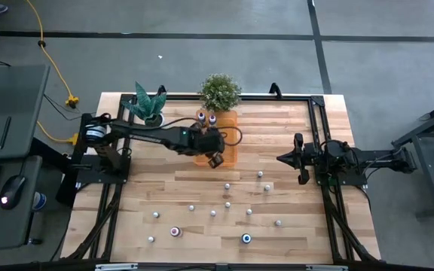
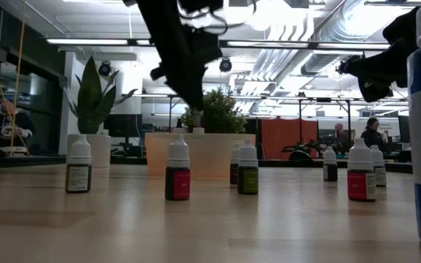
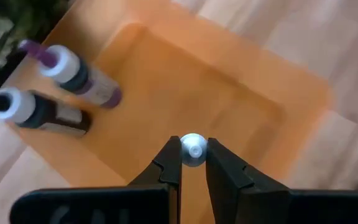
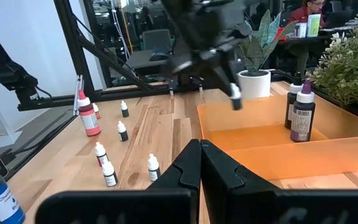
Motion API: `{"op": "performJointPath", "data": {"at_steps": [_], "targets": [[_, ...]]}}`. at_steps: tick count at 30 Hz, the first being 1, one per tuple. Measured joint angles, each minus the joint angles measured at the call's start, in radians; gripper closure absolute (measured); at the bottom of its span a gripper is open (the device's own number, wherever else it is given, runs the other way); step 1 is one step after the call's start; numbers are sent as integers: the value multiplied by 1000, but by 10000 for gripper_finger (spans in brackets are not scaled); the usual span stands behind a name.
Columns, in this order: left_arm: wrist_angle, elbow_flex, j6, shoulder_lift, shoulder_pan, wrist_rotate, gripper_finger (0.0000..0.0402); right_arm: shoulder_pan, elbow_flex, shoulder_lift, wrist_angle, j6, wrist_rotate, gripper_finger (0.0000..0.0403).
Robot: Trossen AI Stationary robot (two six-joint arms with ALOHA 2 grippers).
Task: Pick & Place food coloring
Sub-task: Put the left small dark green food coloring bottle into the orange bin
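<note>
**Left claw holds a bottle above the tray**

The left claw (image 3: 193, 163) hangs over the orange tray (image 1: 228, 154), and it pinches one small bottle (image 3: 193, 149) by its white cap. In the left wrist view the cap sits between the two fingers, and the bottle's body points straight down toward the tray floor, so its long axis looks upright. The open floor of the tray lies directly under it. Two larger bottles (image 3: 61, 87) already stand in the far end of the tray, well apart from the held one. The coming move seems to be a short lowering and a release.

The right claw (image 4: 200, 149) waits at the right side of the tabletop (image 1: 164, 188), with its fingers pressed together and holding nothing. The other small bottles (image 1: 228, 203) stand scattered on the tabletop in front of the tray, between the two arms.
</note>
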Motion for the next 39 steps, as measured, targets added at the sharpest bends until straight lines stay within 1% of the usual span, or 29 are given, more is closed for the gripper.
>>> {"op": "performJointPath", "data": {"at_steps": [6,17,24,32,39], "targets": [[20,1,-102,63,69,30,367,0,0,10,1,0,0,402],[19,0,-294,131,148,8,367,0,0,23,0,0,0,402],[55,-72,-451,134,171,-7,367,0,0,26,0,0,0,402],[120,-134,-492,131,176,-16,366,0,0,29,0,0,0,402],[132,-138,-479,130,176,-19,366,0,0,29,0,0,0,402]]}}
